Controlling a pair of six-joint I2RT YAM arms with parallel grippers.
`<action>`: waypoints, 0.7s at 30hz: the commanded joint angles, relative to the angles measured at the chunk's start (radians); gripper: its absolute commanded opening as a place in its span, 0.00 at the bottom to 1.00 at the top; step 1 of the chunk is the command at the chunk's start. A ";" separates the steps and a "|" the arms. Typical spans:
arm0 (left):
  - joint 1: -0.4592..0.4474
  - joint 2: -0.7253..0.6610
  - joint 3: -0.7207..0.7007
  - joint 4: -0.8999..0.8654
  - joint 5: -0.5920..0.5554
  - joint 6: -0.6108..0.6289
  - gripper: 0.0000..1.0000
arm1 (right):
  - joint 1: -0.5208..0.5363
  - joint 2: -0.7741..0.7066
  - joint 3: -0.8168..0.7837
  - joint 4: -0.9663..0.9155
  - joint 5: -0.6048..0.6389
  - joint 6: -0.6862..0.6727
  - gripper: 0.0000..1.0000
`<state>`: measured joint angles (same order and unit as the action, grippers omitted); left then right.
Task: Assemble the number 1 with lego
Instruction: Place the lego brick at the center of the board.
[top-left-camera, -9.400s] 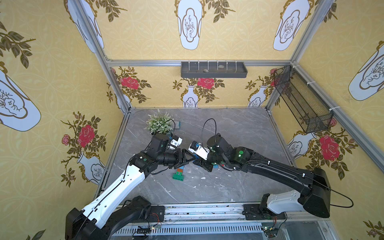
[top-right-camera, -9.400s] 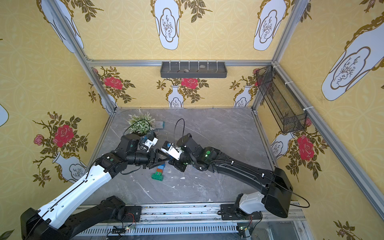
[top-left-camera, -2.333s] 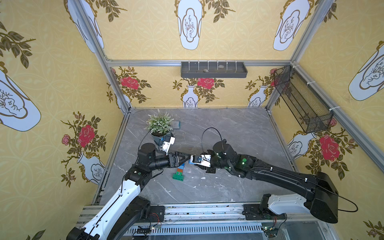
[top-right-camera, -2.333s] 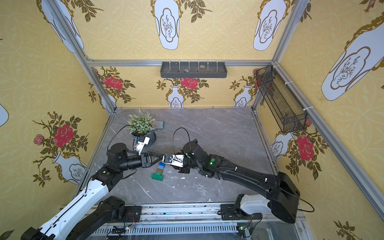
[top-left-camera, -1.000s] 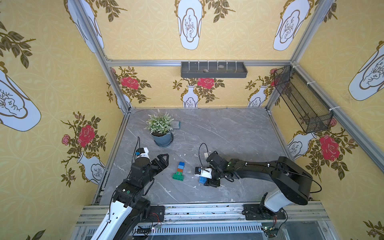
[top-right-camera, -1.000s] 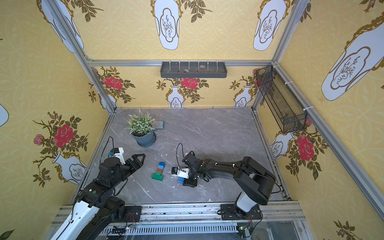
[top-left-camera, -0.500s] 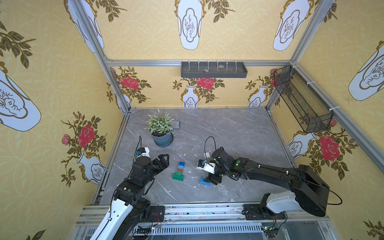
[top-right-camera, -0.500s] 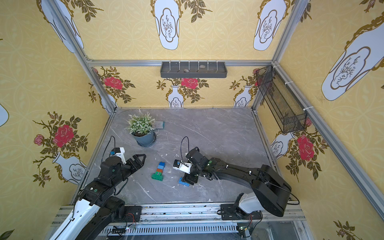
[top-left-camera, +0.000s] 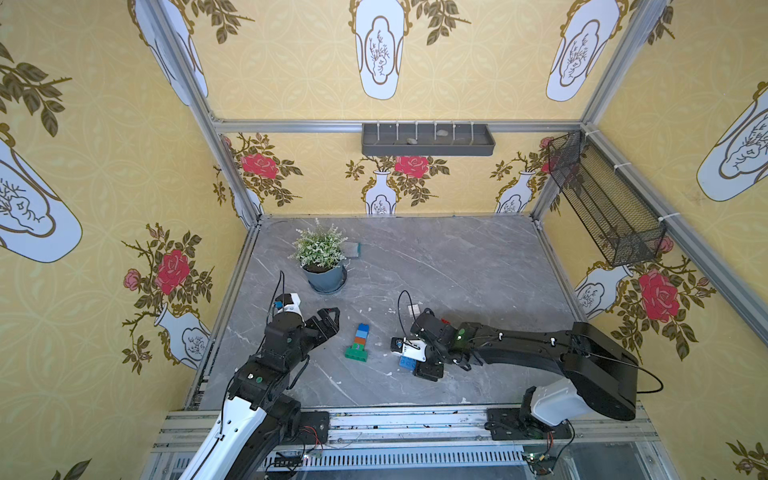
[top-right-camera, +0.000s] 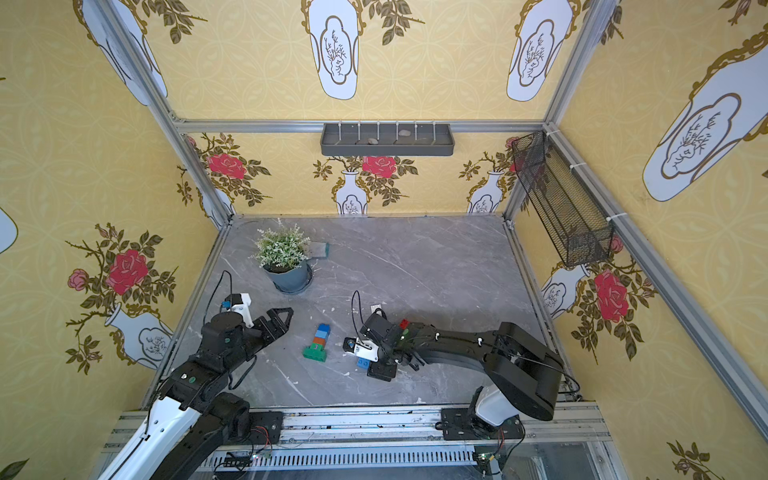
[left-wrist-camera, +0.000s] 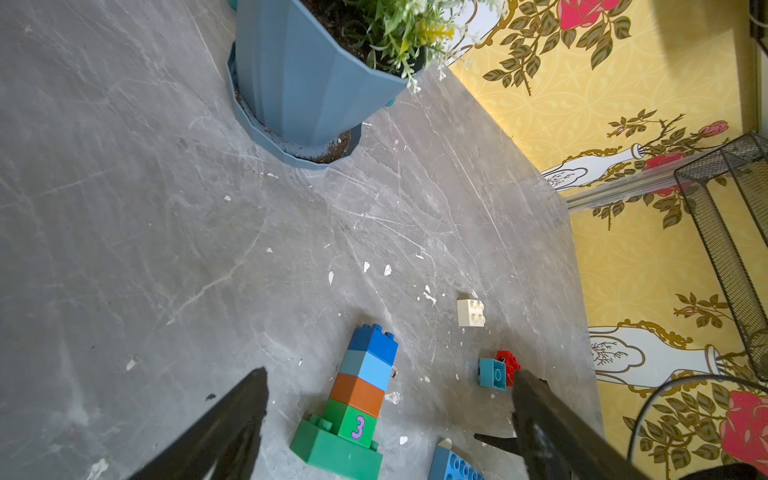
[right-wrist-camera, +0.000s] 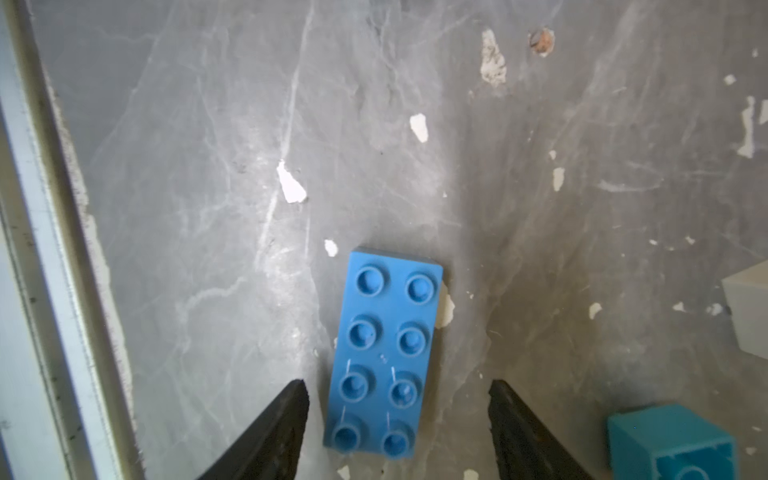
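Down on the surface (right-wrist-camera: 187, 166), hovering with the right end effector (right-wrist-camera: 397, 386) open around the long blue brick (right-wrist-camera: 386, 316), ready to grab it.

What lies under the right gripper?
A long blue brick, studs up, flat on the table, between the open jaws of the right gripper. What lies beneath the brick is hidden.

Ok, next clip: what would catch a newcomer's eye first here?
Probably the colourful brick column lying on the grey tabletop: a long green base, then green, orange-brown, light blue and blue squares. Beside it the right pincer hangs open astride a long blue brick, and the left pincer is open on the column's other side, nearer the potted plant.
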<state>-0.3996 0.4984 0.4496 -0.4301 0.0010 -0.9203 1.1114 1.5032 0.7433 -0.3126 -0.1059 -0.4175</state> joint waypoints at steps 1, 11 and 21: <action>0.001 -0.004 -0.006 0.014 0.001 0.013 0.92 | 0.001 0.021 0.015 0.000 0.046 -0.013 0.70; 0.000 0.001 -0.004 0.014 -0.001 0.021 0.93 | -0.001 0.028 0.015 0.006 0.066 -0.017 0.68; 0.001 -0.003 -0.004 0.011 -0.005 0.021 0.93 | -0.001 0.024 0.012 0.009 0.058 -0.014 0.68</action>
<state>-0.3996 0.4973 0.4496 -0.4267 0.0002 -0.9089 1.1107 1.5303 0.7536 -0.3115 -0.0448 -0.4316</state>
